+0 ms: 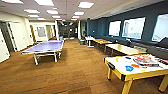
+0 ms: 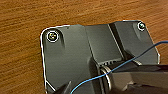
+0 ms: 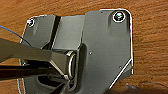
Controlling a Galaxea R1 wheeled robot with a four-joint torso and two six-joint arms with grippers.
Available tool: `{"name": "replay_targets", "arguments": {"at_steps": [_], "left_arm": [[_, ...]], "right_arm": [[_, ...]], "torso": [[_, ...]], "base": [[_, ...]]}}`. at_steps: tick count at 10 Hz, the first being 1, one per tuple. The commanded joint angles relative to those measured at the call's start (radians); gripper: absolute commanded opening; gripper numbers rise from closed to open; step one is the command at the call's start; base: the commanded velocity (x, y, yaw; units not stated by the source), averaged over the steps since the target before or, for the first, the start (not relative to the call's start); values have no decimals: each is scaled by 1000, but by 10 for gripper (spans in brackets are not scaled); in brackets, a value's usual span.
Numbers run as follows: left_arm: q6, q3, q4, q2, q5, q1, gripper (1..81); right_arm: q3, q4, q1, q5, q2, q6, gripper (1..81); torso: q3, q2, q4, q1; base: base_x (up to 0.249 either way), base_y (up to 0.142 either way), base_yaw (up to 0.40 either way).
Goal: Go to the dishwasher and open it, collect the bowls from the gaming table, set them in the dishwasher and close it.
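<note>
Both grippers' finger state can't tell from wrist views over brown wood grain; gaming table (image 1: 125, 74) sits at right, small bowls (image 1: 129, 68) near its front edge, ping-pong table (image 1: 45, 47) well apart left.

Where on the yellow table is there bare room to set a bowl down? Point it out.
On the gaming table, the near-left white surface beside the black end panel looks bare. The far right is crowded with flat colourful boxes and small items.

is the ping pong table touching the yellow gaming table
Apart. The head view shows the ping pong table on the left side of the room and the gaming table at the right, with a broad stretch of brown floor between them.
</note>
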State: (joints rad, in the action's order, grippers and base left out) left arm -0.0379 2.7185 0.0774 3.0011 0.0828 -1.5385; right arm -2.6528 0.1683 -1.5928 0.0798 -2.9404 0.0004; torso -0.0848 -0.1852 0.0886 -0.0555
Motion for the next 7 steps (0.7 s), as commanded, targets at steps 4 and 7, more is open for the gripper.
{"name": "replay_targets", "arguments": {"at_steps": [4, 7], "left_arm": [[6, 9, -2, -2, -44, 54, 811], [6, 9, -2, -2, -44, 56, 811]], "right_arm": [[-7, -3, 50, -45, 5, 1, 811], [-10, -3, 50, -45, 2, 1, 811]], "torso": [[0, 0, 0, 0], [0, 0, 0, 0]], "base": [[224, 0, 0], [225, 0, 0]]}}
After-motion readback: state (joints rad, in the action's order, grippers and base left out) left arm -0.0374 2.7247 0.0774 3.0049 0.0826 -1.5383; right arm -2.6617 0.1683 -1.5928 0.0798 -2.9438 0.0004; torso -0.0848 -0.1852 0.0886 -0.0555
